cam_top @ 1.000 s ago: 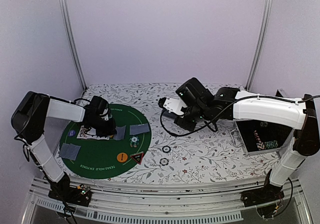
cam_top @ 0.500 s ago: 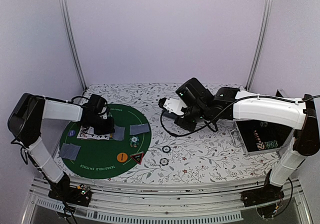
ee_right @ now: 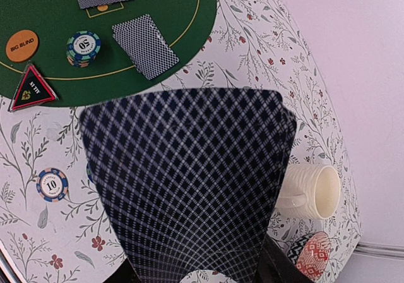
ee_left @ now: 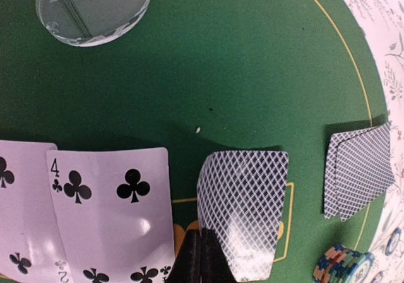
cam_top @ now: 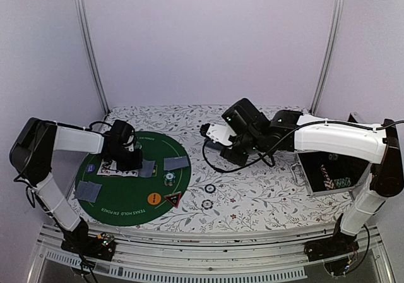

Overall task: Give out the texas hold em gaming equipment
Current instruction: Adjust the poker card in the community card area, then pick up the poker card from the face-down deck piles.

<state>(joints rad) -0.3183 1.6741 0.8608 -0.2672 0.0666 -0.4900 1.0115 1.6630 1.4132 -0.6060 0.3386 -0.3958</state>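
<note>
My left gripper (cam_top: pixel 129 162) (ee_left: pixel 201 261) is shut low over the green round mat (cam_top: pixel 126 212). A grey-blue-backed card (ee_left: pixel 243 213) (cam_top: pixel 148 168) lies against its right finger, and nothing shows between the fingers. Face-up club cards (ee_left: pixel 110 213) lie to its left. The clear dealer disc (ee_left: pixel 93 8) is beyond them. My right gripper (cam_top: pixel 232 151) (ee_right: pixel 199 276), part shut, holds a stack of playing cards (ee_right: pixel 189 188) above the floral table. On the mat are a card pair (ee_right: pixel 146 45), a chip stack (ee_right: pixel 84 47), the orange button (ee_right: pixel 22 45) and the triangular marker (ee_right: pixel 30 88).
Two loose chips (cam_top: pixel 209 188) (cam_top: pixel 206 203) lie on the floral cloth right of the mat. A grey box (cam_top: pixel 307 172) with chips stands at the right. A cream mug (ee_right: pixel 312 193) and a red-patterned dish (ee_right: pixel 314 258) sit by my right gripper. Another face-down card (cam_top: pixel 88 191) lies on the mat's left.
My left gripper has shifted left along the mat, and the face-down card beside it has slid slightly left with it. The right arm has not moved.
</note>
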